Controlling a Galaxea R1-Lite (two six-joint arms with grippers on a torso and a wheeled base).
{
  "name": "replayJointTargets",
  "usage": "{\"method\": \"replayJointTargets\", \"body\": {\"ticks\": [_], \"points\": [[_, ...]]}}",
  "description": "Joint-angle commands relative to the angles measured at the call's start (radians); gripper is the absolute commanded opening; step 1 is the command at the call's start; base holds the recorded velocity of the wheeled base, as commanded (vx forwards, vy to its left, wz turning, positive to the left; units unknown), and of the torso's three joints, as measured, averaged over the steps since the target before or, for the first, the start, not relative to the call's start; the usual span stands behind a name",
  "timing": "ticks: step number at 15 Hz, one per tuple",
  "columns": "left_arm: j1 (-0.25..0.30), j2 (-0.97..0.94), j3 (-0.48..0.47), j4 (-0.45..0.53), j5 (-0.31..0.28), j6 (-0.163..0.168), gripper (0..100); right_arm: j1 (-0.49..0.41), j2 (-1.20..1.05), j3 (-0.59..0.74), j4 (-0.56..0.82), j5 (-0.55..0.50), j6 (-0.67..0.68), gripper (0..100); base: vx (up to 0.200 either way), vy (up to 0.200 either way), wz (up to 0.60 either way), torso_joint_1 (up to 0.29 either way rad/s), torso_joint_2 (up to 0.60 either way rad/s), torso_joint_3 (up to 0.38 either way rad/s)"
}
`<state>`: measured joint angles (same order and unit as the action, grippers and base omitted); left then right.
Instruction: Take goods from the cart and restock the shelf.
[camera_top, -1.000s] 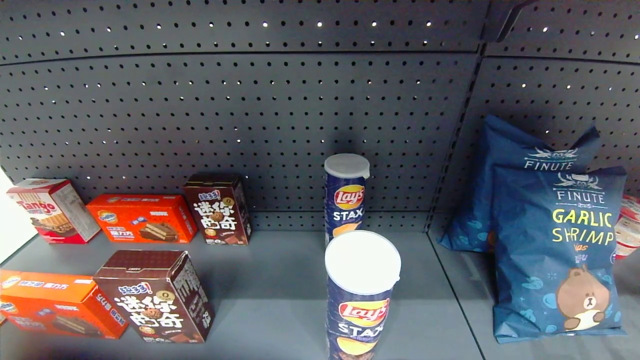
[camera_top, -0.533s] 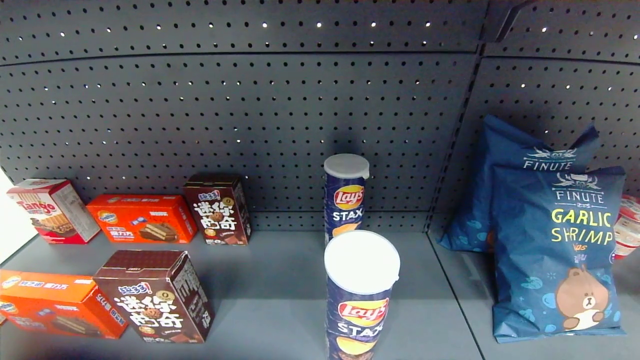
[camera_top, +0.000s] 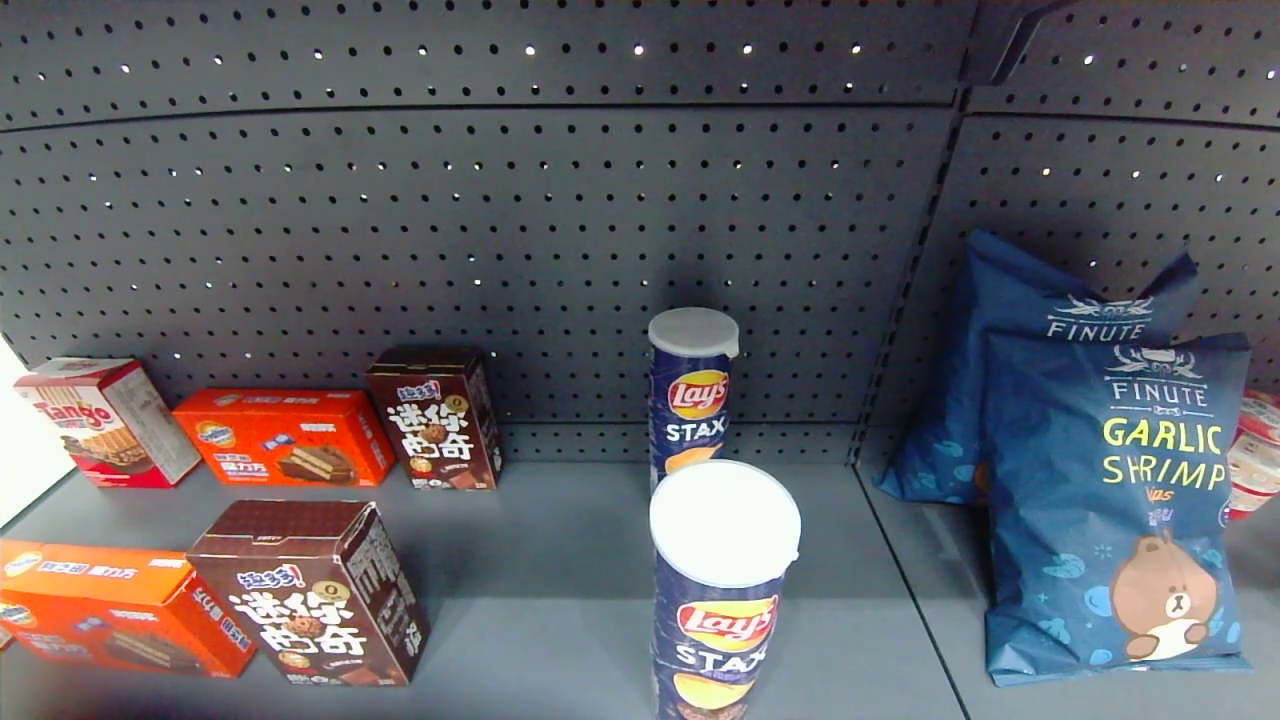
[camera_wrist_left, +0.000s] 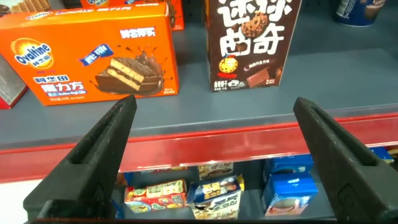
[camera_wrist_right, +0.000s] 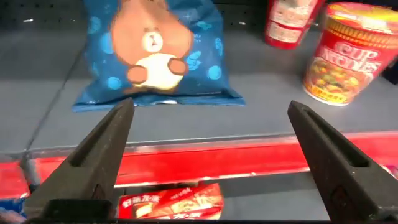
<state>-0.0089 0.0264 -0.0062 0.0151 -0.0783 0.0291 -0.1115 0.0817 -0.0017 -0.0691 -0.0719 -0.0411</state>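
On the grey shelf (camera_top: 560, 560) two blue chip cans stand in a row, one near the front (camera_top: 722, 590) and one behind (camera_top: 692, 390). At the left are orange boxes (camera_top: 285, 437) and brown boxes (camera_top: 310, 590). Two blue snack bags (camera_top: 1110, 500) lean at the right. My left gripper (camera_wrist_left: 211, 162) is open in front of the shelf's red edge (camera_wrist_left: 205, 146), facing an orange box (camera_wrist_left: 93, 56) and a brown box (camera_wrist_left: 252, 40). My right gripper (camera_wrist_right: 211, 158) is open before the red edge (camera_wrist_right: 205, 165), facing the bear-print bag (camera_wrist_right: 155, 53).
A red-and-white box (camera_top: 105, 420) stands at the far left. Red cup noodles (camera_wrist_right: 345, 53) sit beside the bag. Below the shelf edge lie more packaged goods (camera_wrist_left: 214, 196) and a red pack (camera_wrist_right: 171, 202). A pegboard (camera_top: 500, 220) backs the shelf.
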Motion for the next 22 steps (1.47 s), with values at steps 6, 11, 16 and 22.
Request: {"method": "replayJointTargets", "body": {"ticks": [6,11,16,22], "points": [[-0.005,0.001,-0.001,0.006,-0.017,0.011,100,0.000,0.009,0.002,0.065,0.055,0.046,100,0.000,0.000,0.00,0.000,0.00,0.000],[0.003,-0.010,0.003,-0.003,-0.012,0.014,100,0.000,0.009,0.002,0.066,0.057,0.046,100,0.000,0.000,0.00,0.000,0.00,0.000],[0.003,-0.011,0.006,-0.014,0.025,0.029,100,0.107,-0.076,0.002,0.065,0.058,0.047,100,0.000,0.000,0.00,0.000,0.00,0.000],[0.003,-0.011,0.005,-0.014,0.003,0.021,100,0.111,-0.079,0.002,0.065,0.057,0.049,100,-0.033,0.000,0.00,0.000,0.00,0.000]]}}
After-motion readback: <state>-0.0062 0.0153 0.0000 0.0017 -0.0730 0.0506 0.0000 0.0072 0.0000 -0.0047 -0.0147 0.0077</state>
